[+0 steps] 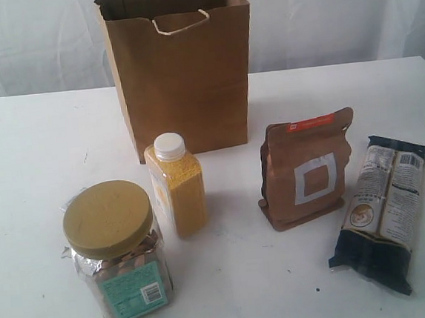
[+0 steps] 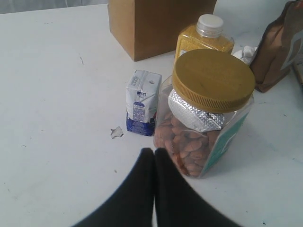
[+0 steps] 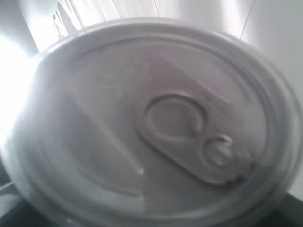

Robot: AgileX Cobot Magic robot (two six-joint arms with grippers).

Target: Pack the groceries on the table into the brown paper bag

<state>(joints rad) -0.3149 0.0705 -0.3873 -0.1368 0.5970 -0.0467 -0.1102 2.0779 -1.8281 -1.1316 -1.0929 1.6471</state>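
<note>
While the right end effector apparently clasps the can [image 3: 156, 127], nothing seems bagged yet. The left end effector [image 2: 154, 158], closed empty, faces the jar [image 2: 208, 113].

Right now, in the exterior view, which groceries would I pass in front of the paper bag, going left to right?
yellow-lidded jar → yellow white-capped bottle → copper-brown pouch → long dark-blue packet

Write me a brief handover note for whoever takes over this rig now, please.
Left gripper: shut, empty, near the yellow-lidded jar.
Right gripper: seemingly holding the pull-tab can, out of the exterior view.
On the table: jar, bottle, carton, pouch, packet.
Done: nothing packed yet in the bag.
Left: all six items.
</note>
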